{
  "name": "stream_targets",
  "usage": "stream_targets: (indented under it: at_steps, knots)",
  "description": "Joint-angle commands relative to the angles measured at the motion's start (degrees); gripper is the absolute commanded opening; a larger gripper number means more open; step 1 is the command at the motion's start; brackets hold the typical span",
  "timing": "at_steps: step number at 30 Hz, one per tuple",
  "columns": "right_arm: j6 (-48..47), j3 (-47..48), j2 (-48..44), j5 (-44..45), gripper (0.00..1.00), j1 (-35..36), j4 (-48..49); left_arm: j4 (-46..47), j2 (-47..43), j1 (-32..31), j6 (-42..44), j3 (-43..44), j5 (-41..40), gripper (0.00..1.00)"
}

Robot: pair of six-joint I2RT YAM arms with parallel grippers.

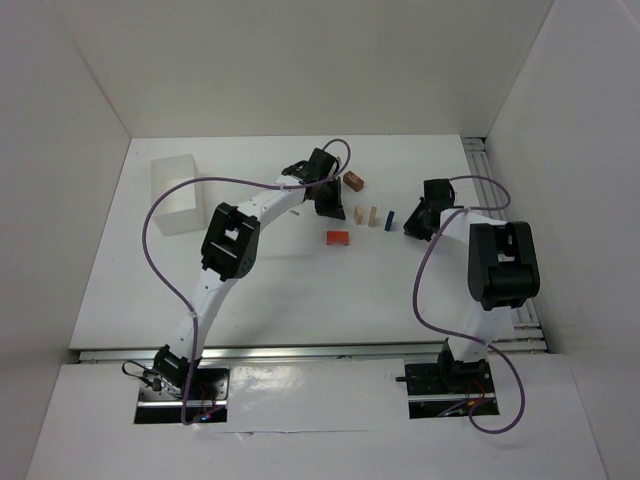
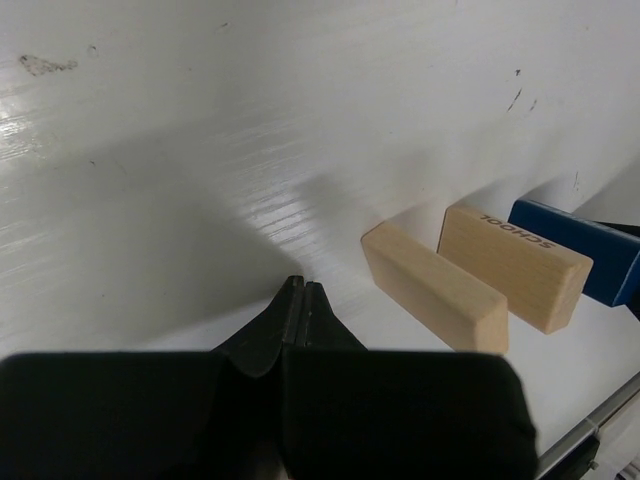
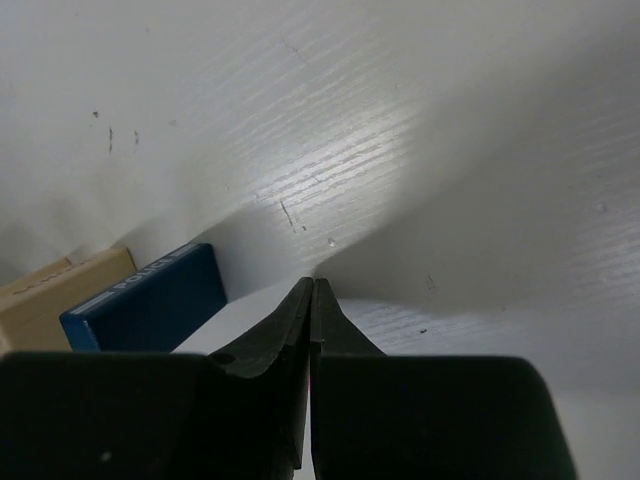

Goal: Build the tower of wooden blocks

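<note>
Black right gripper [image 3: 312, 283] is pinched fully together with nothing between the tips. The blue block [image 3: 150, 305] sits just to its left, close but not touching, and a pale wood block [image 3: 50, 290] sits just past that.

If blue is the pick, I'd spread the tips first, then slide left until they straddle it. Closing from here only catches air.

The left gripper [image 2: 300, 285] is clamped together and empty too, low over the white table [image 2: 150, 150]. A pale twin [image 2: 430, 290] lies ahead and to its right, with the other pale one and blue beyond.

The row is packed tight, so a fingertip going between blue and its pale neighbour could easily nudge either one.

There's bare table ahead of the right gripper and to its right, with the metal rail [image 1: 476, 160] at the edge out that way.

From above, the brown block [image 1: 352, 180] lies just beside the left gripper, and the orange-red block [image 1: 337, 238] is near it on the other side. The plastic tub [image 1: 178, 195] is well apart from both — no trouble there.
</note>
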Motion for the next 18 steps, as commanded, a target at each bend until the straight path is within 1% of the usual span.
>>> stream_targets:
  at_steps: [1,18]
  knots:
    - [0.0,1.0,1.6,-2.1,0.04,-0.2,1.8,2.2,0.8,0.1,-1.0,2.5,2.1,0.0]
    - [-0.5,2.6,3.9,-4.3,0.04,-0.2,3.1,3.3,2.9,-1.0,-2.0,4.1,4.9,0.0]
